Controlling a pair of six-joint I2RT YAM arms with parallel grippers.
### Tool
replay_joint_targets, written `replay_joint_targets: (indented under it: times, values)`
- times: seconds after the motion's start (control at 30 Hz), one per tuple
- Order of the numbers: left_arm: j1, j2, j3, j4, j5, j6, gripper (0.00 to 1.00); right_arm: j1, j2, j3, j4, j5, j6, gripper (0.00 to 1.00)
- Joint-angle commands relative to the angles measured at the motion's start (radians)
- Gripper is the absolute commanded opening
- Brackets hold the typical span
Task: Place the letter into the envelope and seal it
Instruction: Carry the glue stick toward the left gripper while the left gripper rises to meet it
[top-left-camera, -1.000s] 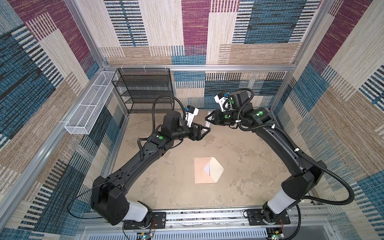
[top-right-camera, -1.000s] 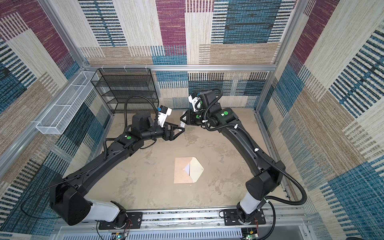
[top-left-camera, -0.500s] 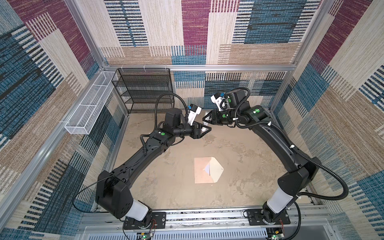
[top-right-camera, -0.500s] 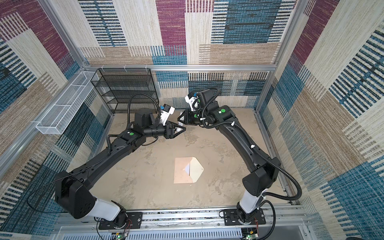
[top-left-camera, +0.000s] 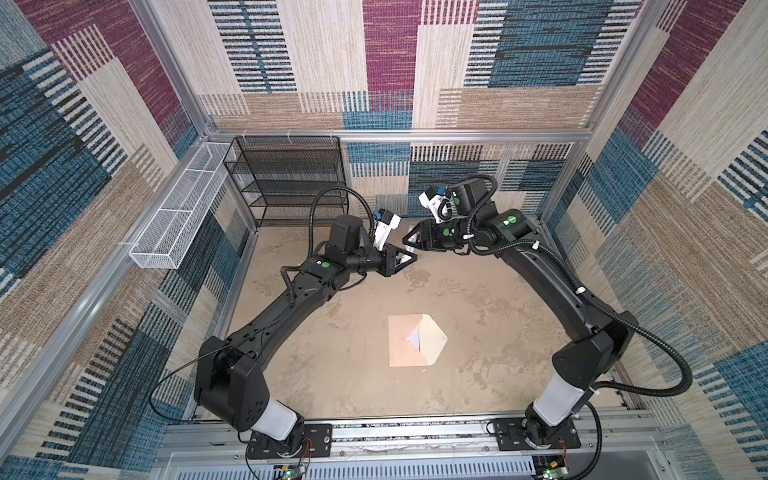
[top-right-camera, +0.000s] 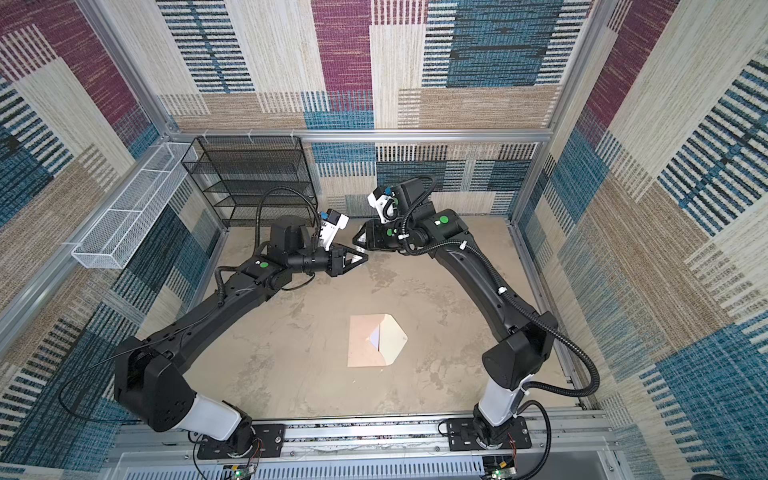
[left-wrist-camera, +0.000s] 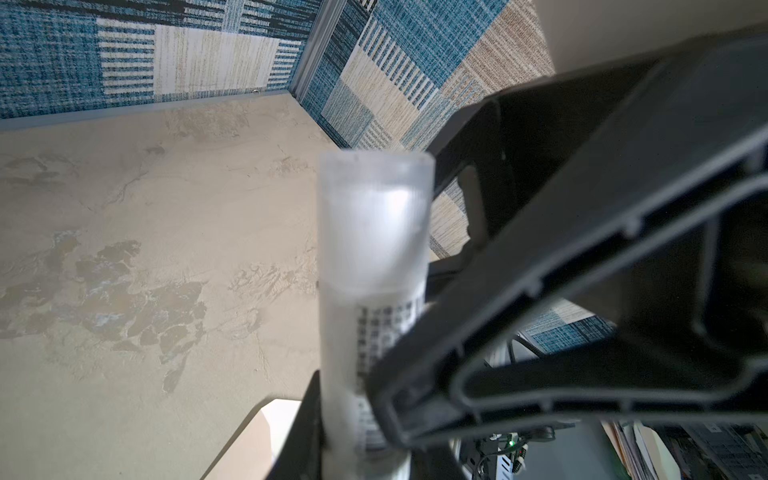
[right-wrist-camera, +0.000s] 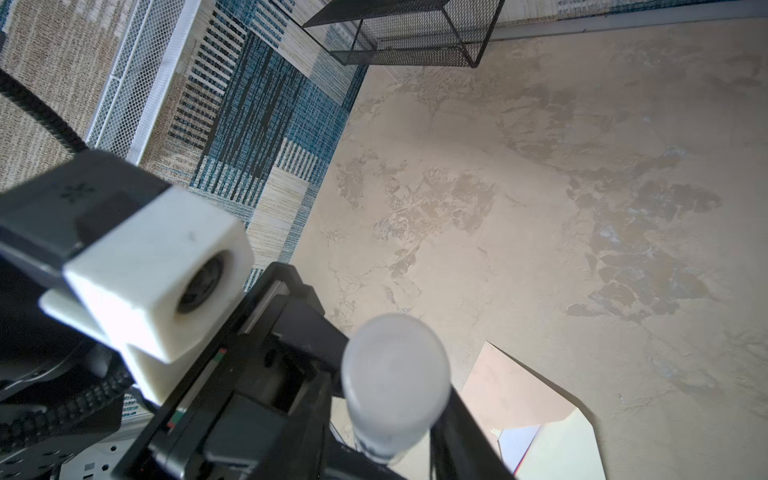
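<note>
Well behind the envelope (top-left-camera: 405, 349), the 2 grippers meet almost tip to tip above the table (top-left-camera: 324, 365), with a white tube (left-wrist-camera: 370, 232) between them. The left gripper (top-left-camera: 409, 259) is clamped on the tube's labelled body, and the capped end sticks out past its fingertips toward the right gripper (top-left-camera: 408, 242). 1 finger (left-wrist-camera: 478, 178) of the right gripper shows just beside the cap. Whether that gripper pinches the cap or stands clear of it I cannot tell.

The envelope lies flat, well apart from both grippers. Its flap (top-left-camera: 432, 345) is open with the cream lining up and points to the right arm's side, so envelope and flap together run across the table. The letter (right-wrist-camera: 517, 446) sits inside, with only a white corner with a red edge showing where flap meets pocket.

Insertion looks done and sealing looks left to do. I take the tube for a glue stick, capped for now. Its long axis stands roughly upright, capped end up, so it would have to tip end-down to reach the flap. Both grippers look about equally far from the envelope, the left perhaps slightly nearer.
</note>
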Motion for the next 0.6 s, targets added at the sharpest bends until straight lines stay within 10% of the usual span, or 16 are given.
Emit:
replay_joint_targets:
  times: [0.0,0.57]
  values:
    - [0.002,0.002,0.008,-0.001,0.033,0.050,0.08,0.001,0.010,0.029,0.007,-0.001,0.005,0.49]
    - [0.003,-0.035,-0.050,0.012,0.035,0.030,0.10,-0.002,0.018,0.036,0.032,0.016,0.032,0.30]
